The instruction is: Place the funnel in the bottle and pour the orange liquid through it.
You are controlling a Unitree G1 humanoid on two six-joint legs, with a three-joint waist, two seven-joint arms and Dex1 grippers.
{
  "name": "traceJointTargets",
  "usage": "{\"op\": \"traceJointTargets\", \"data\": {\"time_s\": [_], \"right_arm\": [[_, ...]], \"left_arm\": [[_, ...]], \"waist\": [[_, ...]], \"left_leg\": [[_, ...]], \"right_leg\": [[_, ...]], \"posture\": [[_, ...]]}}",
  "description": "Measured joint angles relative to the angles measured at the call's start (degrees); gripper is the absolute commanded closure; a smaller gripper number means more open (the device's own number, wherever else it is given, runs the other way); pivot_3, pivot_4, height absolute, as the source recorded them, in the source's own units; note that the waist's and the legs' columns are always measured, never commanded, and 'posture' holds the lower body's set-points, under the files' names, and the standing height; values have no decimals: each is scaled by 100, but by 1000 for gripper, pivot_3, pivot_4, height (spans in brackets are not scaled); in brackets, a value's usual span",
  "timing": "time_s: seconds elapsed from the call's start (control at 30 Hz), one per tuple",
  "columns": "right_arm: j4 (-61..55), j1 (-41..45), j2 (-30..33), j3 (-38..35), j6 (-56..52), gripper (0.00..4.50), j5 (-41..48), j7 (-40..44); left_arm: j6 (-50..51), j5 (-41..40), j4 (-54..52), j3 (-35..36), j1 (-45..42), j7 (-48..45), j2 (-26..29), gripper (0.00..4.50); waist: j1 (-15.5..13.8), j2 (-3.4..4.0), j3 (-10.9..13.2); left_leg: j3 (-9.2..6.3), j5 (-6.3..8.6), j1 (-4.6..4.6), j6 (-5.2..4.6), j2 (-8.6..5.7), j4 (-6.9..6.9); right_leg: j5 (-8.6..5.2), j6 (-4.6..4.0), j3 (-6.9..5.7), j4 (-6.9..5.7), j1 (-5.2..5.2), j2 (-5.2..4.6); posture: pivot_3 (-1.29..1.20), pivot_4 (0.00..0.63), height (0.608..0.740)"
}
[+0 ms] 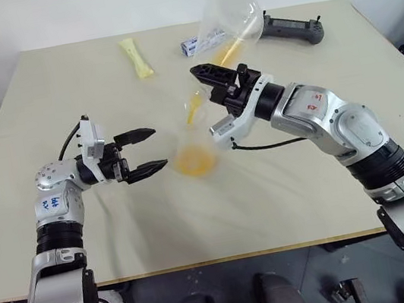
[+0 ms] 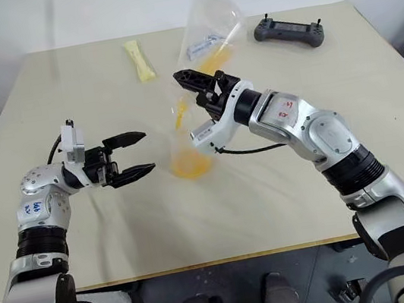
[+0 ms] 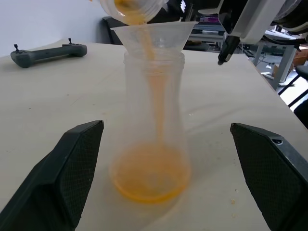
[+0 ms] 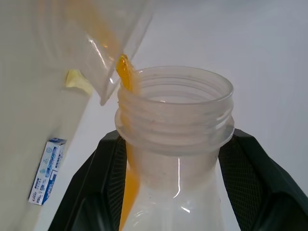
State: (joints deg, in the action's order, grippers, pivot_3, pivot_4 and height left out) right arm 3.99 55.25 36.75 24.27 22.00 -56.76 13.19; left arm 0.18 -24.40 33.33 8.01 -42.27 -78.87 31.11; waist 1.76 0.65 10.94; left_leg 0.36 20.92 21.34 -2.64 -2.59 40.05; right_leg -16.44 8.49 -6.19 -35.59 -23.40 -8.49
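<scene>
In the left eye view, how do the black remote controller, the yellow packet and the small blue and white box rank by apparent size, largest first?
1. Black remote controller, partly hidden behind the tilted container.
2. Yellow packet.
3. Blue and white box, partly hidden, so its true extent is unsure.
All lie at the far side of the table.

Lighting bright, even and diffuse from overhead; shadows on the table (image 1: 284,184) are soft and faint, no hard edges. Small specular highlights on the clear container (image 4: 175,144) close to the right wrist camera, which renders it slightly soft, background washed out pale. Left wrist view: fingers (image 3: 67,178) in foreground blurred, far room behind table rather dark; head views sharp.
</scene>
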Motion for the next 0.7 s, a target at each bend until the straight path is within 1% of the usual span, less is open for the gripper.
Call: {"op": "traceJointTargets", "data": {"time_s": [0.5,0.7], "right_arm": [[59,11,35,0,153,2126,-60,-274],[61,11,44,0,177,2126,-185,-518]], "left_arm": [[-8,0,1,0,-5,-4,0,0],[-8,0,1,0,-4,-5,0,0]], "waist": [[0,0,0],[0,0,0]], "left_leg": [[0,0,0,0,0,0],[0,0,0,0,0,0]], "right_leg": [[0,0,0,0,0,0],[0,0,1,0,0,0]], "posture": [[0,150,740],[0,150,740]]}}
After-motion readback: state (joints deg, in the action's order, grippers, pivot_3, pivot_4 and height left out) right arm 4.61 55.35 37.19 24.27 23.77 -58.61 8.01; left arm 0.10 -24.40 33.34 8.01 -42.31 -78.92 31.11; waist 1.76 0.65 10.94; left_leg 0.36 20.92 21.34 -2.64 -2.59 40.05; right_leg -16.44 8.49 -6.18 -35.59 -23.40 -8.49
